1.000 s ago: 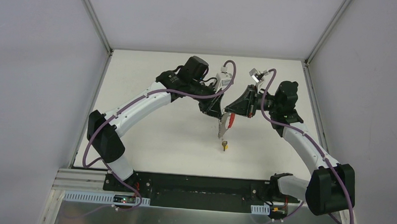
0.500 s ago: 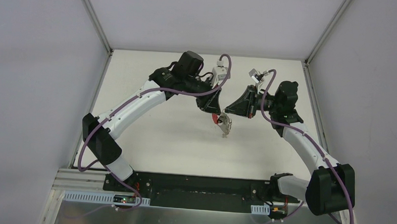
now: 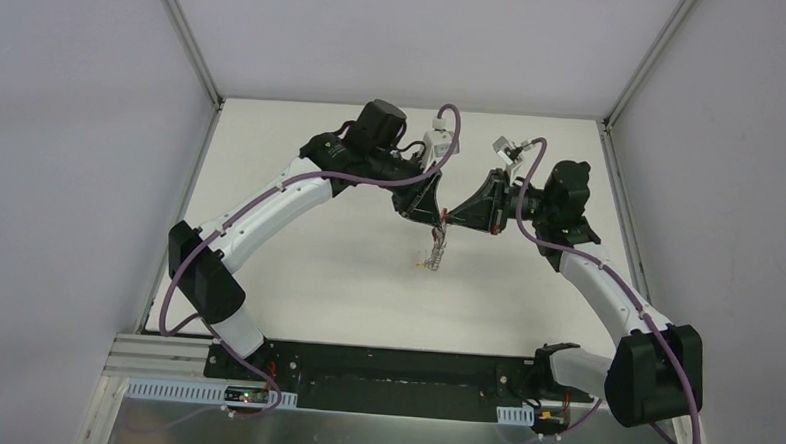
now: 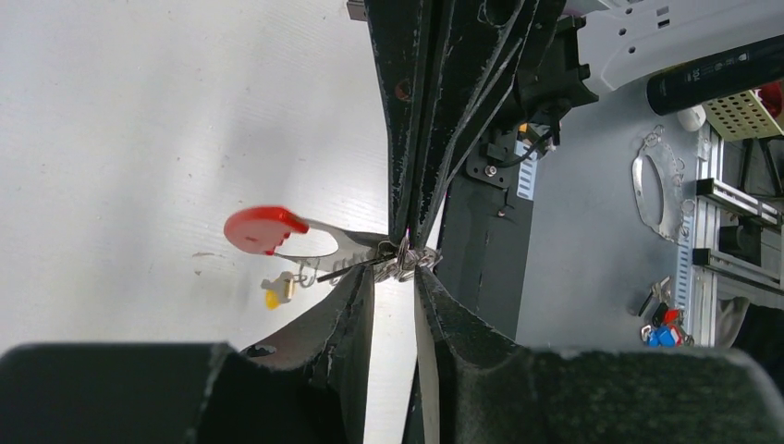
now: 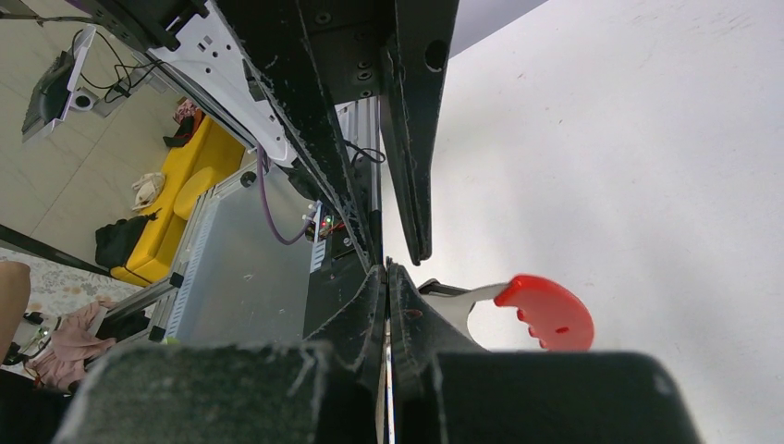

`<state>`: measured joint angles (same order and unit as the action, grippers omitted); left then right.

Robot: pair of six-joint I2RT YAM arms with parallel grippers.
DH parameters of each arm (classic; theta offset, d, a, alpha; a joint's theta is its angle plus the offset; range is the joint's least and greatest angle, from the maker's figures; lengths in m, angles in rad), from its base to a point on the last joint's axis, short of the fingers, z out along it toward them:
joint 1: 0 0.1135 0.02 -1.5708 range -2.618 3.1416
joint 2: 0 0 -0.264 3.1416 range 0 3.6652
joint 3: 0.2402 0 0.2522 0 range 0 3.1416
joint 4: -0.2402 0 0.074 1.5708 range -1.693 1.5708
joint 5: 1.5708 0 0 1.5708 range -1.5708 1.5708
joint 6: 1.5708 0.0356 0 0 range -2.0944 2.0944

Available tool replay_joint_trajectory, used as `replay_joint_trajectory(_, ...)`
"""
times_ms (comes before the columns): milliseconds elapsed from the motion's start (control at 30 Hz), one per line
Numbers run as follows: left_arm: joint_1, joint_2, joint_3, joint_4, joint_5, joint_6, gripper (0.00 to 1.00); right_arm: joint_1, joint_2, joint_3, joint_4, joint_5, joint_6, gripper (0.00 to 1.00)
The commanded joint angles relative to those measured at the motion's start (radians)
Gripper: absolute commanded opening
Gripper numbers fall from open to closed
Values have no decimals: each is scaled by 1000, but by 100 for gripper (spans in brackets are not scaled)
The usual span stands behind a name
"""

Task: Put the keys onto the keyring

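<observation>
Keys (image 3: 436, 250) hang over counter (image 3: 306, 278) middle, between both claw tips. Silver rings plain to see at the tips. Right claw (image 5: 385, 276) closed tight on keys at grey end of opener (image 4: 262, 228); red end sticks out sideways. Left claw (image 4: 396, 279) jaws slightly apart, rings between tips; whether pinching, cannot tell. Yellow key (image 4: 274, 298) dangles lowest. Half second ago bunch sat bundled at tips, red plain from above; now hangs straighter.

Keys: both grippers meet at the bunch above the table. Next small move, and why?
Probably close the left gripper on the keys. Its jaws stand apart with the silver rings right at their tips. The right gripper is already shut on the bunch, and the opener's red end sticks out to one side. A second grip should steady the rings for threading.
</observation>
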<state>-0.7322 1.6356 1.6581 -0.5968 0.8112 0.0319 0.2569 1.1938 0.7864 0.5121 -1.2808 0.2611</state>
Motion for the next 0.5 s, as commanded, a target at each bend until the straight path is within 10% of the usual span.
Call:
replay_joint_trajectory(0,-3,14,46,28,37,-16,23,-1,-21,-7,63,-27,-16,0)
replay_joint_trajectory(467,-5,35,46,44,69,-29,8,1,-20,-8,63,-15,-19,0)
